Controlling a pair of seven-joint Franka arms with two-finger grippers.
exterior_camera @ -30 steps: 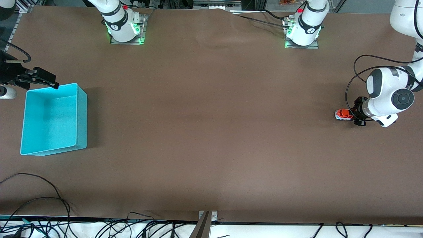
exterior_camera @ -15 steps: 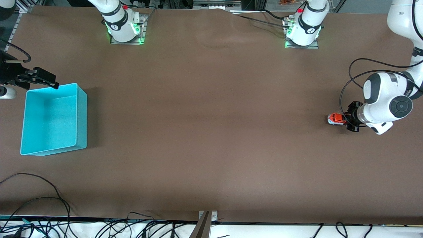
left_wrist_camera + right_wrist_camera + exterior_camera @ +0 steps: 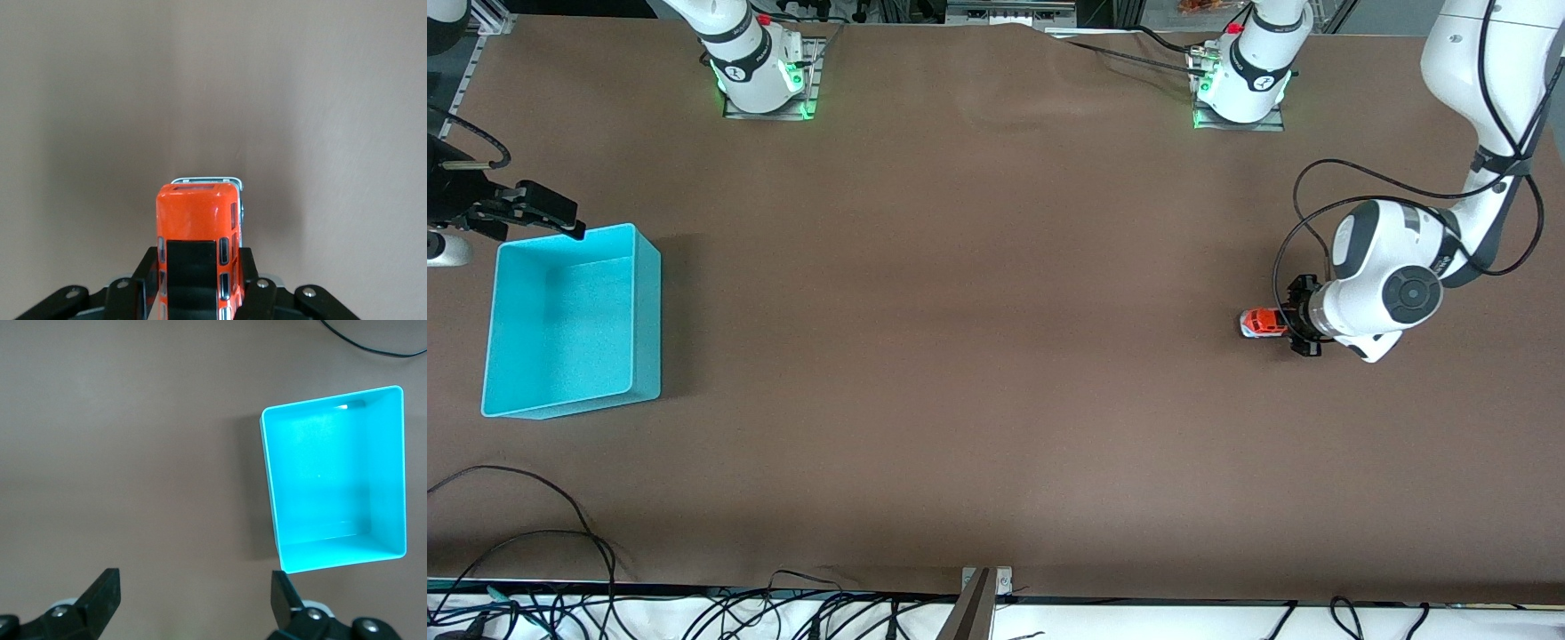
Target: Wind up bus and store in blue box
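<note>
Low over the table [image 3: 996,356] at the left arm's end, the left gripper [image 3: 1288,325] pinches the bus [image 3: 1260,324] by its rear, likely to drag it and wind it, while the right gripper [image 3: 534,209], jaws spread, waits beside the empty blue box [image 3: 645,311].

We see only the bus [image 3: 197,253] roof; its rear runs off the left wrist view at 6 o'clock. The right gripper [image 3: 534,209] and its arm are cut at 9 o'clock in front view.
</note>
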